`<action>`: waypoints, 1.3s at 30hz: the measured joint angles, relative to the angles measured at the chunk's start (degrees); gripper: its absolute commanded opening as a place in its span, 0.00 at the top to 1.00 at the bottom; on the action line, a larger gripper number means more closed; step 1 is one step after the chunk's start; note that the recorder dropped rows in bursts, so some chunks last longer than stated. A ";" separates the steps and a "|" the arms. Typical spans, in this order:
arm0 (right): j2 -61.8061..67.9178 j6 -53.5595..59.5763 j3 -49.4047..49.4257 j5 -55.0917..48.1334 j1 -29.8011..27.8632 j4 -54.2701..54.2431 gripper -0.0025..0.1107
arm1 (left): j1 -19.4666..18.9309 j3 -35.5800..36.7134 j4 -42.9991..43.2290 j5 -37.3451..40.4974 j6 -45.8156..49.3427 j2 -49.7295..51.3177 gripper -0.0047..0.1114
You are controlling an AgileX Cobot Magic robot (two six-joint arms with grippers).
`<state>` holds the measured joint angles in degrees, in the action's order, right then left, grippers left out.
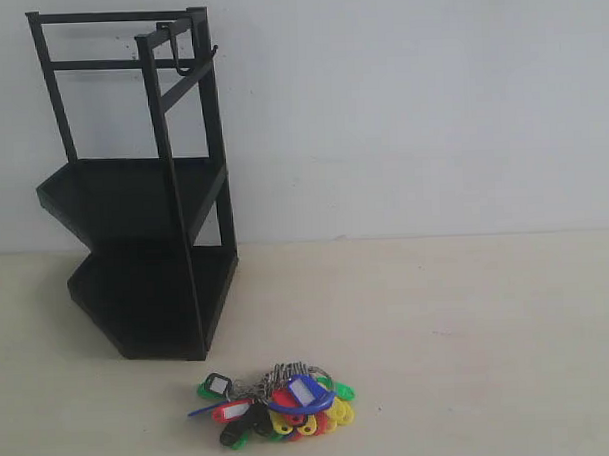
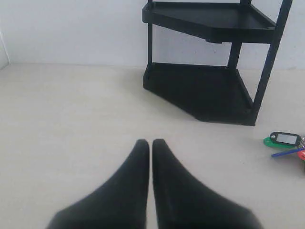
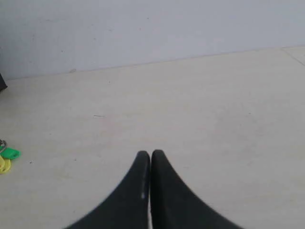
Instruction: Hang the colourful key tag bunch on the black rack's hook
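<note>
**A:** Starting with the exterior view: the colourful key tag bunch [image 1: 281, 402] lay flat on the table [image 1: 468, 322], just in front of the black rack [image 1: 133, 194]. It sat off the rack's front corner, not touching it. The hook [image 1: 184, 62] hung from the rack's top bars with nothing on it. Neither arm showed up there at all.

**B:** So nothing was done yet, I'd say. The step in hand looked like the approach for the pickup. What about the left wrist view?

**A:** The left gripper [image 2: 150, 142] had its fingers pressed together with nothing between them, over bare table in front of the rack's bottom shelf. The edge of the bunch peeked in beside the rack's front post.

**B:** And the right wrist view?

**A:** Same deal: the right gripper [image 3: 150, 153] was closed up and empty. It was well off to the side of the rack, with only a sliver of the bunch in frame.

**B:** My guess is that whichever arm went in first had to spread its fingers and come down on the bunch. It needed to leave the metal rings [image 1: 282, 373] free, then lift all the way to the rack's top. That hook looked thin, so lining a ring up would've been fiddly.
</note>
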<state>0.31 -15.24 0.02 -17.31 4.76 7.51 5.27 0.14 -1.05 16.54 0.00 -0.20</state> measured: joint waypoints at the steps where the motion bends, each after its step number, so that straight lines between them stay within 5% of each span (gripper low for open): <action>1: 0.00 0.00 0.00 0.00 0.00 0.00 0.98 | 0.00 0.00 0.00 0.00 0.00 0.00 0.92; 7: 0.00 1.52 0.00 8.86 0.00 1.50 0.98 | 0.00 0.00 0.00 0.00 0.00 0.00 0.92; 17: -0.13 1.13 -0.02 48.45 0.00 0.90 0.98 | 0.00 0.00 0.00 0.00 0.00 0.00 0.92; 20: -0.17 0.50 -3.86 50.98 0.00 -0.71 0.98 | 0.00 0.00 0.00 0.00 0.00 0.00 0.92; 25: 3.69 -0.77 -21.08 35.82 0.00 -1.96 0.98 | 0.00 0.00 0.00 0.00 0.00 0.00 0.92; 31: 18.84 -3.35 -41.26 -1.51 0.00 -4.68 0.98 | 0.00 0.00 0.00 0.00 0.00 0.00 0.92; 35: 29.62 0.52 -45.24 -23.00 -0.02 -8.94 0.98 | 0.00 0.00 0.00 0.00 0.00 0.00 0.92; 39: 39.83 12.66 -44.55 -33.79 -0.02 -17.59 0.98 | 0.00 0.00 0.00 0.00 0.00 0.00 0.92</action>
<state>40.14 -2.59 -44.53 -51.10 4.74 -10.07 5.27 0.14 -1.05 16.54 0.00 -0.20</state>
